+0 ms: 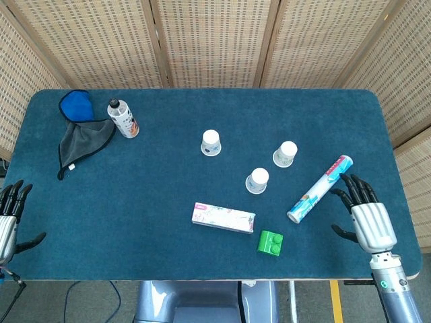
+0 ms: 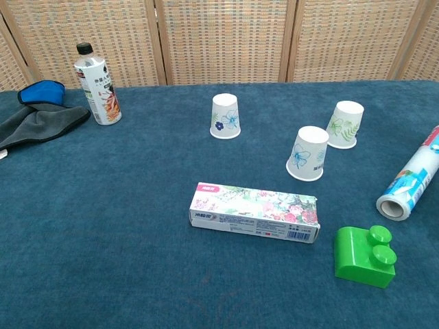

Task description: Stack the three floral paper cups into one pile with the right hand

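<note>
In the head view, three floral paper cups are seen standing upside down and apart from one another on the blue table point(image 1: 168, 195): the left cup point(image 1: 211, 142) near the middle, the right cup point(image 1: 285, 153) further right, and the front cup point(image 1: 256, 180) between and nearer the front edge. The right hand point(image 1: 364, 215) is seen over the table's right front part, fingers spread and holding nothing, just beside the patterned roll point(image 1: 320, 189), which lies at a slant. The left hand point(image 1: 9, 217) is seen at the left edge, fingers apart and empty. A floral box point(image 1: 223, 218) and a green block point(image 1: 270, 243) lie toward the front, and a bottle point(image 1: 122, 118) stands by a grey cloth point(image 1: 85, 142) and a blue pouch point(image 1: 73, 104) at the far left. In the chest view, the left cup point(image 2: 225, 116), front cup point(image 2: 308, 153) and right cup point(image 2: 343, 125) are shown upside down, none nested; the front and right cups stand near each other. Neither hand is shown there. The box point(image 2: 254, 212), block point(image 2: 365, 256), roll point(image 2: 410, 179) and bottle point(image 2: 97, 86) are also seen.
</note>
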You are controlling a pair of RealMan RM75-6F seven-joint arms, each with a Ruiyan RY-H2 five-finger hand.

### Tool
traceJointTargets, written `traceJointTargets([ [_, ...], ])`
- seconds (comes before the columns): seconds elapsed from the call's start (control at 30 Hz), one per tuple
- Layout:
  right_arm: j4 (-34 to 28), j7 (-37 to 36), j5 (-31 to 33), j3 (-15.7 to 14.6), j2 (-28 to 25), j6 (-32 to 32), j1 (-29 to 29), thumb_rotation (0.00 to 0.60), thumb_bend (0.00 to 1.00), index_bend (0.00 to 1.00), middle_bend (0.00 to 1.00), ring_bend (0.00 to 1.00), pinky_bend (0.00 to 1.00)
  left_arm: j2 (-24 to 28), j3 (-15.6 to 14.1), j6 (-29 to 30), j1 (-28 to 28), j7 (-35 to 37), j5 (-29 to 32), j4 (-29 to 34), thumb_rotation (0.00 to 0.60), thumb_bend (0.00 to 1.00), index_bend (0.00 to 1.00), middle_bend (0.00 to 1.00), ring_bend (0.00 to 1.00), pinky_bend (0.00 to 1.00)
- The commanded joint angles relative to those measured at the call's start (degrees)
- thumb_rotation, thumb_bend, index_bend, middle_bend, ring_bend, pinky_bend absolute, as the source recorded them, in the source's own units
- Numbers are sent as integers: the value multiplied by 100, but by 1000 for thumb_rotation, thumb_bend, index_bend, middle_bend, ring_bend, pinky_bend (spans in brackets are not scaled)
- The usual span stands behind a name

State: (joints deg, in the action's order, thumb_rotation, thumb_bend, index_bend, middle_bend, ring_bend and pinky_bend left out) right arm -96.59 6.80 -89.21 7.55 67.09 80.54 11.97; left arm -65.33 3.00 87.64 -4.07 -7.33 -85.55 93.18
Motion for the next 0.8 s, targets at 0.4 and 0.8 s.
traceJointTargets([
  [0.4, -1068, 1756, 1301, 647, 576, -1347, 1225, 600, 84, 384, 195, 118, 218, 2, 52, -64, -27, 70, 99, -36, 600, 156, 0, 0, 0, 91],
  [0.8, -962, 3035, 2371, 925, 1520, -1726, 2123, 600, 101, 399, 205, 131, 236, -12, 70, -220, -61, 232, 240, -180, 600, 156, 0, 0, 0, 91],
])
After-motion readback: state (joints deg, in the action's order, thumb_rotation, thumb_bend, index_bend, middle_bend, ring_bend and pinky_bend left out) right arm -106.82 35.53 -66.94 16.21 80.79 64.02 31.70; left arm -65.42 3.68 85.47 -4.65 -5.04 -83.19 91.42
